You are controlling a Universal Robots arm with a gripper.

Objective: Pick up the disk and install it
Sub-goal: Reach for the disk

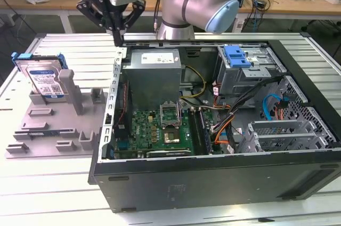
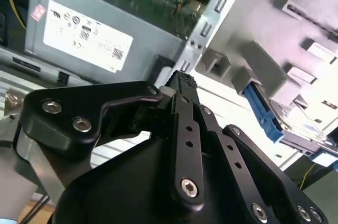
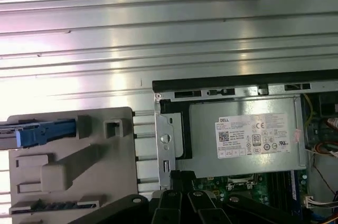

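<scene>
Exterior view's left: the disk [image 1: 45,79] leans label-out in a grey holder [image 1: 58,130] on the worktop [image 1: 53,194]. In the first wrist view it's edge-on, just a blue strip [image 3: 42,131]. The hand [image 1: 118,37] hangs to its right, well apart, by the open PC case [image 1: 213,178] rim, pinched closed and empty.

In the exterior view, the disk [image 1: 45,79] stood in the grey fixture [image 1: 58,124] beside the computer case [image 1: 213,183]. The fixture's post [image 1: 67,87] hid the disk's lower corner nearest the case. The print on its label [image 1: 47,83] was too small to read. In the second wrist view, the disk was cut off by the picture's edge and partly hidden behind the fixture. The housing of the hand [image 2: 182,82] was also cropped in that view.
</scene>
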